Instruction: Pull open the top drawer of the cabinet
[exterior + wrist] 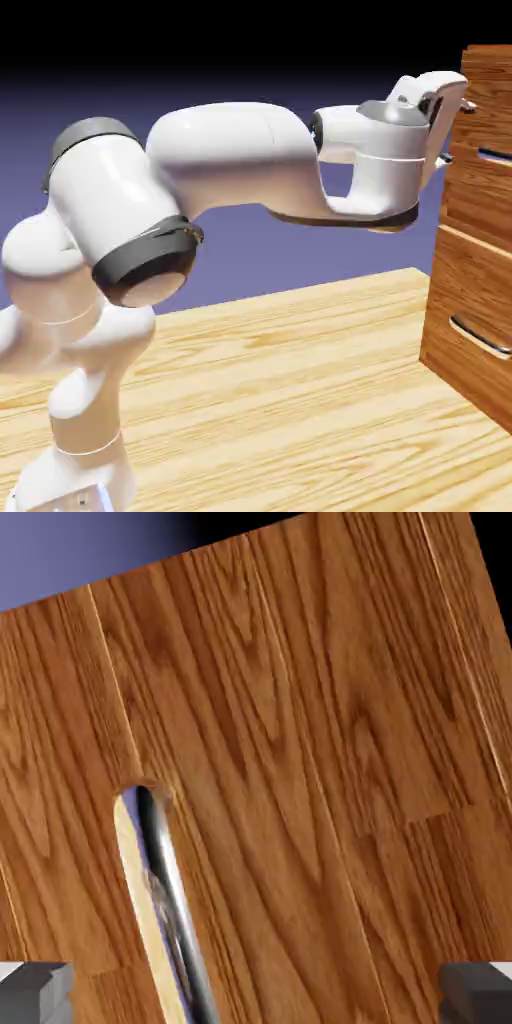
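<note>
The cabinet (470,300) stands at the exterior view's right edge, reddish-brown wood with silver handles. My gripper (456,130) is level with its upper part, still a short way from the top drawer (490,70). In the hand view the drawer's wood front (300,732) fills the picture. A silver bar handle (170,912) runs down to the bottom edge, left of the middle. The two grey fingertips (35,992) show far apart in the bottom corners. The gripper (256,997) is open and the handle lies between the fingertips, nearer the left one, with nothing clamped.
A lower drawer with its own silver handle (480,335) sits below my hand. The pale wood tabletop (280,390) stretches between the robot's base and the cabinet. My forearm (230,160) spans the picture at drawer height.
</note>
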You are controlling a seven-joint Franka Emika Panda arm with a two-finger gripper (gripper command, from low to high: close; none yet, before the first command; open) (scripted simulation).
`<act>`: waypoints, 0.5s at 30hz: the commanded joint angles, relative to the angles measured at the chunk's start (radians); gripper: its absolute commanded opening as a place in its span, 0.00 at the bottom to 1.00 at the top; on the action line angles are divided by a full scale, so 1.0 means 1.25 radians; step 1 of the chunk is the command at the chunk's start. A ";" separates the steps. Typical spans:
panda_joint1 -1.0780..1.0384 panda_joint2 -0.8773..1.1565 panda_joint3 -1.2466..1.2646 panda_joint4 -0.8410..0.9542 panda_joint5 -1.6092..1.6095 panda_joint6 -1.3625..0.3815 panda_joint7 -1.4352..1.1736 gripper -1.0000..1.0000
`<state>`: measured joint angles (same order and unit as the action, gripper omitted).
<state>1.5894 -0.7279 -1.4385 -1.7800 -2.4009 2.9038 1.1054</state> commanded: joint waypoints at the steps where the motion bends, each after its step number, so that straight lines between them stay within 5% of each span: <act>1: 0.023 -0.002 -0.021 0.015 -0.035 -0.002 0.005 0.50; 6: 0.137 -0.014 -0.125 0.090 -0.209 -0.012 0.032 0.50; 15: 0.327 -0.063 -0.258 0.267 -0.153 0.022 -0.066 0.50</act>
<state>1.9981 -0.8070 -1.7608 -1.4459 -2.5927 2.9310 1.0228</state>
